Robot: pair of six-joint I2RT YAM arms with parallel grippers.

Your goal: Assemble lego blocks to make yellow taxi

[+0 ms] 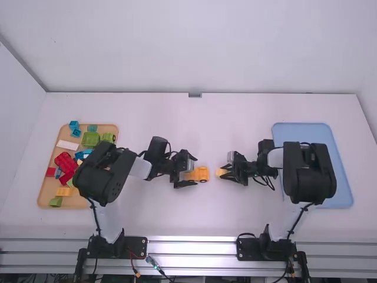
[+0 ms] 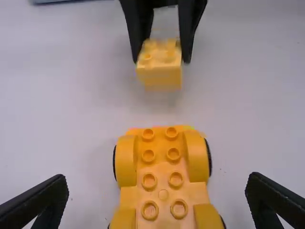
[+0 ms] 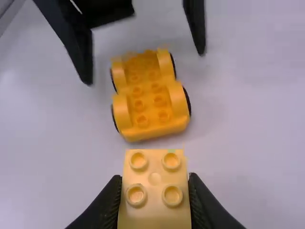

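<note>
One yellow wheeled base point(image 2: 162, 191), on the counter point(image 1: 194, 218): our landmark. Left gripper point(image 2: 157, 181): parted around the base. Right gripper point(image 3: 154, 182): closed on one yellow four-stud block point(image 3: 155, 202), near the base. We judge: base ready, body left to build.

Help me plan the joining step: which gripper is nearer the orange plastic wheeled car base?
Left. The left gripper stands open around the base, a gap on each side; the right gripper is farther off, to its right, shut on a pale yellow plastic block.
</note>
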